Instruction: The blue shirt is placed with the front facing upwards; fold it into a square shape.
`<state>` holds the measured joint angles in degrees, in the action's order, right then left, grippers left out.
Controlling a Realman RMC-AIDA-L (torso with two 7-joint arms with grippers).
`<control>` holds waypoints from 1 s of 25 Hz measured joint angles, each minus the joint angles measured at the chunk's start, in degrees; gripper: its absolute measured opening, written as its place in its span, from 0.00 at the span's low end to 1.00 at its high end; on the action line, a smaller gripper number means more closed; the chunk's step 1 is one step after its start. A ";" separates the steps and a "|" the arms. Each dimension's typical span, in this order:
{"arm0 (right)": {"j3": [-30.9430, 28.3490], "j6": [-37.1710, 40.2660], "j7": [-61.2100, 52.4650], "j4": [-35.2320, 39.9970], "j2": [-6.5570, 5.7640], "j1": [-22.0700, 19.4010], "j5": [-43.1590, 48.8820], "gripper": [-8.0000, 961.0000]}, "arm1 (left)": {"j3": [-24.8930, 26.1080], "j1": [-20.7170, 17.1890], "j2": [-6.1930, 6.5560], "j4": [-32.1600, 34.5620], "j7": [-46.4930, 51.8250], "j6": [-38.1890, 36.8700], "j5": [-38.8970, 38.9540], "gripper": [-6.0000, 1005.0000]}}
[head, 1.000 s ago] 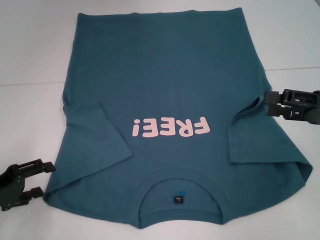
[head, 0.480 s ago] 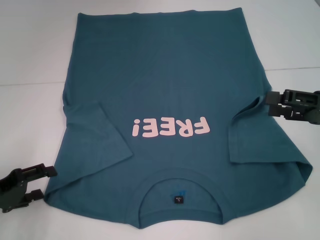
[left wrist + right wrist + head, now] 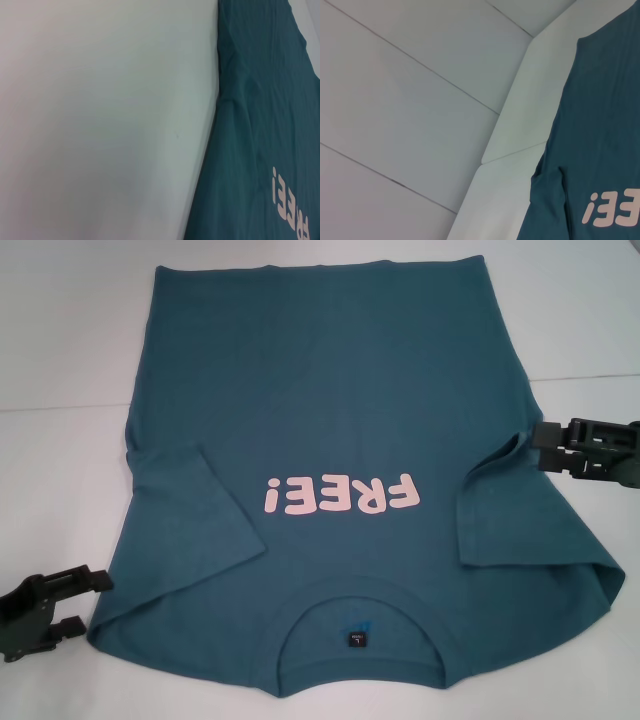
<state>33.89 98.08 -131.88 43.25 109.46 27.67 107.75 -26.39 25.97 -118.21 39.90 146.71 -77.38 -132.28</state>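
Nothing moved: left gripper (image 3: 85, 600) jaws open beside blue shirt (image 3: 330, 420); right gripper (image 3: 545, 447) open at sleeve.

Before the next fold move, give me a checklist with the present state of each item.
1. The blue shirt lies front up, lettering showing: ok.
2. Both sleeves folded in over the body: ok.
3. Shirt folded to a square: not ok, body at full length.
4. Left gripper open beside the near shoulder corner, holding nothing: ok.
5. Right gripper open at the shirt's side edge: ok.
6. Right gripper touching cloth: cannot tell.
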 joint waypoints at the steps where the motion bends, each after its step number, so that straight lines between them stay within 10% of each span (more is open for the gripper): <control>1: -0.02 0.00 0.02 -0.02 -0.02 -0.03 0.00 0.93 | -0.07 0.06 0.00 0.00 0.01 0.15 0.00 0.84; 25: -0.49 0.09 0.13 -0.29 0.04 -0.42 0.00 0.93 | -1.95 4.61 -0.45 -3.58 -0.79 -5.38 0.73 0.84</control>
<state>33.40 98.18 -131.74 42.96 109.50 27.24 107.75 -28.34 30.58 -118.67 36.31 145.92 -82.76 -131.55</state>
